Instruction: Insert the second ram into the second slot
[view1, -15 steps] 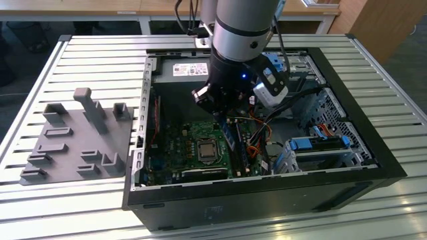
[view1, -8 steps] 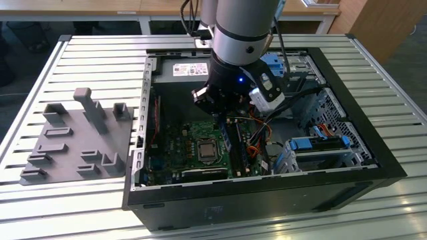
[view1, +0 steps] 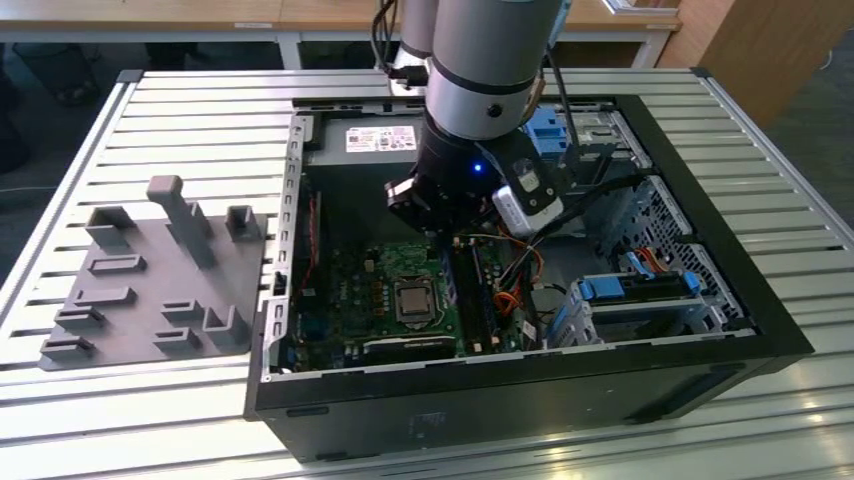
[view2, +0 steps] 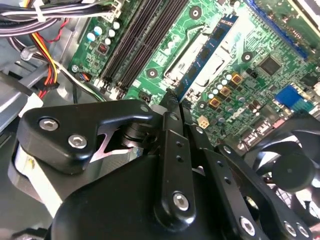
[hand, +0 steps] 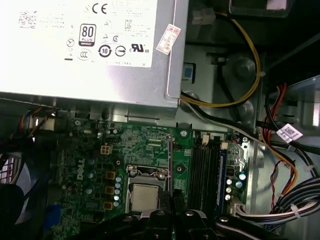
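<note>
- Black links of the gripper (view2: 175, 102) sit closest in the second wrist view. Its fingers are pressed together on one end of the second ram (view2: 209, 50), a thin blue stick with dark chips that juts out past the tips.
- That pinched end is covered by the fingers.
- The stick hangs above the green motherboard (view2: 260, 35), across the metal frame of the CPU socket (view2: 172, 67). It is apart from the black memory slots (view2: 145, 40) beside it and is seated in none of them.
- In the first wrist view the stick is edge-on, a thin dark line between the CPU (hand: 145, 196) and the slots. The gripper there is cut off by the frame edge.
- A blue strip (hand: 220, 172) runs along the slot farthest from the CPU; whether it is a stick or the slot's own plastic is hard to tell.
- In the exterior view the arm (view1: 487, 60) reaches down into the open computer case (view1: 534, 415), and its wrist hides the fingers and the stick.
- A cooling fan (view2: 287, 170) is partly cut off, and the power supply (hand: 90, 50) shows only one labelled face.
- A grey fixture tray (view1: 147, 280) lies on the slatted table (view1: 200, 100), at the exterior view's left of the case.
</note>
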